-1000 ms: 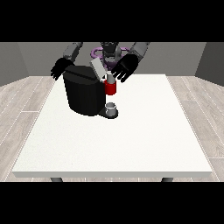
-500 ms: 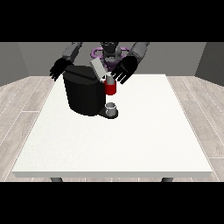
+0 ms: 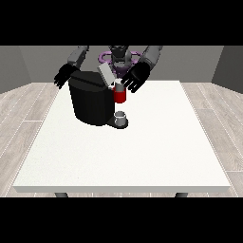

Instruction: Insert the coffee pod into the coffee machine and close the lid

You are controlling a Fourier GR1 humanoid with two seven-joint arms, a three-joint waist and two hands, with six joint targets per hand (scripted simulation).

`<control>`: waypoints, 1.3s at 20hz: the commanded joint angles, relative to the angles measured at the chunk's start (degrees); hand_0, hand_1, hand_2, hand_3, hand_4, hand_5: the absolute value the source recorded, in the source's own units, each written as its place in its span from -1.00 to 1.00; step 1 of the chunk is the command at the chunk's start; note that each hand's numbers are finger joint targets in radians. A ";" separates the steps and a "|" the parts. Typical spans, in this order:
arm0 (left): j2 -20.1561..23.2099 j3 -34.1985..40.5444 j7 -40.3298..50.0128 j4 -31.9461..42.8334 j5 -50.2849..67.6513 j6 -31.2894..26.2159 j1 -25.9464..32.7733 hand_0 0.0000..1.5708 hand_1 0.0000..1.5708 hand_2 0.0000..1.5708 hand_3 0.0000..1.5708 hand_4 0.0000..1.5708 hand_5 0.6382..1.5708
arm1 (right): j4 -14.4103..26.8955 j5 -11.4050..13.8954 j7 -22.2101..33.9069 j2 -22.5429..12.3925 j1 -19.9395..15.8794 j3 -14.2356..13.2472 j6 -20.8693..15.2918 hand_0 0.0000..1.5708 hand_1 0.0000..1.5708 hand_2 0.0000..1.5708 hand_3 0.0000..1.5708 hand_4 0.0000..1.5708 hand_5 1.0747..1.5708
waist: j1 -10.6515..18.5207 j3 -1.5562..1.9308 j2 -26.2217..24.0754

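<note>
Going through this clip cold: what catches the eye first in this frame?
The black coffee machine stands at the far left part of the white table, its grey lid tilted up and open. A red section on its front stands out, with a small grey cup below. The hand at the view's right hovers by the lid with fingers spread; the hand at the view's left hangs behind the machine.

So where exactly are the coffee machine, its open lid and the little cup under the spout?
coffee machine (image 3: 90, 102): front view, on its black body.
lid (image 3: 106, 75): front view, on the raised grey flap.
cup (image 3: 121, 118): front view, on its side wall.
</note>
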 commanded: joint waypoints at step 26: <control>1.32 -4.52 -0.48 1.07 -6.92 -2.76 -0.68 -1.00 -1.00 -1.00 -1.00 -1.00 1.00 | 0.66 1.16 1.76 0.29 -0.07 0.91 -1.58 -1.00 -1.00 -1.00 -1.00 -0.57 1.00 | 0.00 -0.08 -1.77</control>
